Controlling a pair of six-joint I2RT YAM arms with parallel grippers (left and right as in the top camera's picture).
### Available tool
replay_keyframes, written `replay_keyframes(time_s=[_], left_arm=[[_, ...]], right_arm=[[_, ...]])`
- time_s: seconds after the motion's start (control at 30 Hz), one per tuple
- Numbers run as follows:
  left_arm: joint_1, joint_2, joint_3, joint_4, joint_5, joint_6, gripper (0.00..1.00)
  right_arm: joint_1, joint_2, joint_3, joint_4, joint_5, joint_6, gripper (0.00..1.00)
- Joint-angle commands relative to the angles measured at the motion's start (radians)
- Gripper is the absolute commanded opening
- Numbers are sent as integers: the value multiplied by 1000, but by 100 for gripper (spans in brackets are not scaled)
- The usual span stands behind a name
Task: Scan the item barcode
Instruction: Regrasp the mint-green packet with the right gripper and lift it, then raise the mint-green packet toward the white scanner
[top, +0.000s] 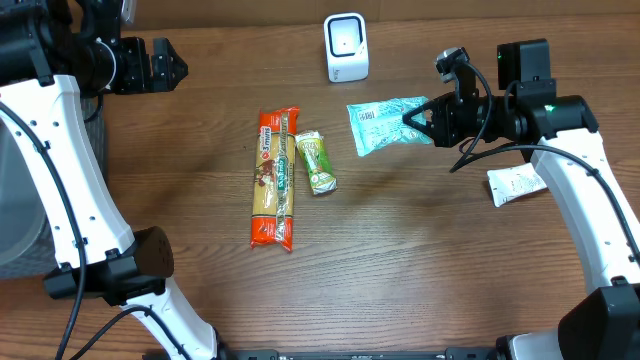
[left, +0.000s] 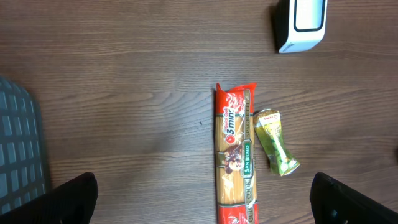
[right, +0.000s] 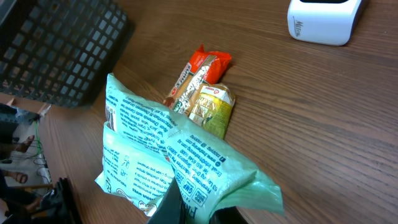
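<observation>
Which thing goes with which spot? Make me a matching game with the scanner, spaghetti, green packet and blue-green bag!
1. white box-shaped plastic scanner
2. long orange-and-red spaghetti packet
3. small green plastic snack packet
4. teal plastic pouch

A. lying between spaghetti and pouch
B. standing upright, farthest back
C. pinched in the right end effector
D. lying flat, longest item

Pairs: 1-B, 2-D, 3-A, 4-C

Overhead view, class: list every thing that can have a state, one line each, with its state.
right gripper: shut on the teal packet
teal packet: gripped at one edge, lifted
left gripper: open, empty
pasta packet: lying flat, untouched
green pouch: lying flat beside the pasta packet
barcode scanner: standing upright
white sachet: lying flat, untouched
</observation>
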Motion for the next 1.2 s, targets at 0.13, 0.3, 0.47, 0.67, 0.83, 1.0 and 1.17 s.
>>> replay_keyframes(time_s=[0.13,0.3,0.47,0.67,0.83,1.0,1.17], left_arm=[[-3,11,1,0,14,3,99],[-3,11,1,0,14,3,100],[-3,11,2,0,14,3,100],[-3,11,2,0,14,3,100],[-3,11,2,0,14,3,100],[-3,11,2,0,14,3,99],[-3,11,2,0,14,3,100]], right_arm=[[15,-6,11,-1,19,4,4],[35,-6,11,2,53,4,4],[73,-6,11,3,170,24,4],[143,-6,11,14,414,102,4],[229,-5,13,51,710,153,3],[272,18,82,102,896,177,3],[272,62,231,138,1075,138,3]])
